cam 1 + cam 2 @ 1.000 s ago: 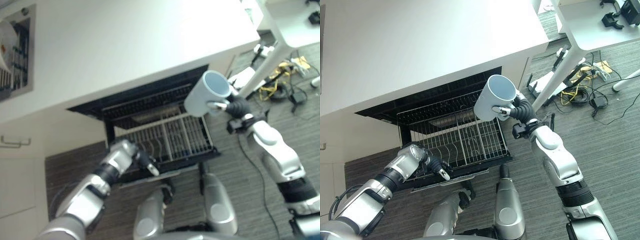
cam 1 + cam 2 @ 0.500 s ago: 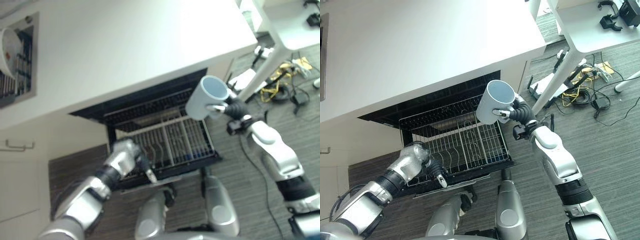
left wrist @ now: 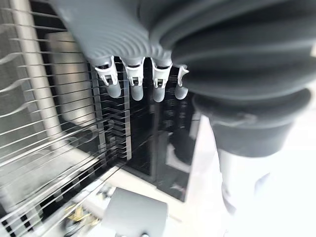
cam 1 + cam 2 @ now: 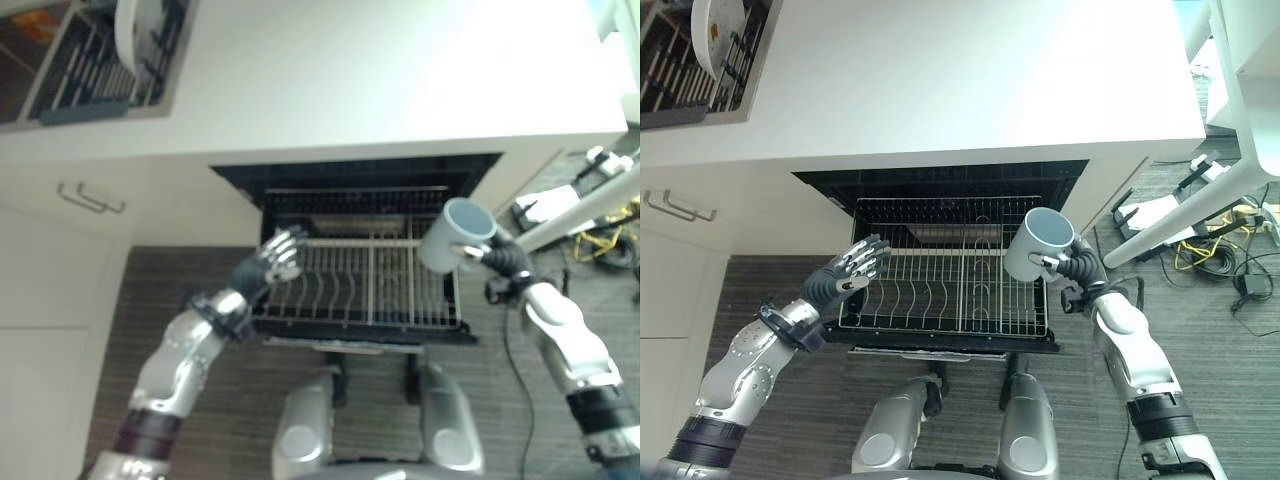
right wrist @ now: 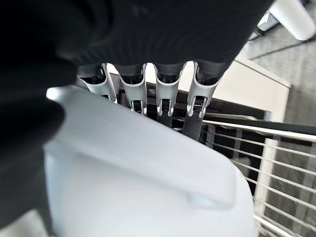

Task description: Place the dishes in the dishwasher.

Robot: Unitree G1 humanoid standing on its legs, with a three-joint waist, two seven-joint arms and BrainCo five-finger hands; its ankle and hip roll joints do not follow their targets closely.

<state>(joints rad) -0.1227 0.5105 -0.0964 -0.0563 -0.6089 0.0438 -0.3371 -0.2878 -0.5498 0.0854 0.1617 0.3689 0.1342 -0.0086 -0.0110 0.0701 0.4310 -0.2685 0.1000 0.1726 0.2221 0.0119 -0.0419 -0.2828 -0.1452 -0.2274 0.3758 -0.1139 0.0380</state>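
Observation:
A pale blue-white mug (image 4: 1038,243) hangs tilted over the right side of the pulled-out wire dishwasher rack (image 4: 940,290). My right hand (image 4: 1077,268) is shut on it; in the right wrist view its fingers (image 5: 133,89) curl over the mug (image 5: 138,173). At the rack's left edge my left hand (image 4: 845,272) is open, its fingers spread and holding nothing. The left wrist view shows its straight fingers (image 3: 133,81) over the rack wires (image 3: 49,123).
A white counter (image 4: 940,80) overhangs the open dishwasher. A white plate (image 4: 715,35) stands in a drying rack at the upper left. A cabinet handle (image 4: 680,207) is at the left. A white table leg (image 4: 1180,215) and floor cables (image 4: 1220,260) lie to the right.
The camera has shifted. My left hand has come off the rack's front edge and risen. My right hand has brought the mug lower, closer over the rack's right side.

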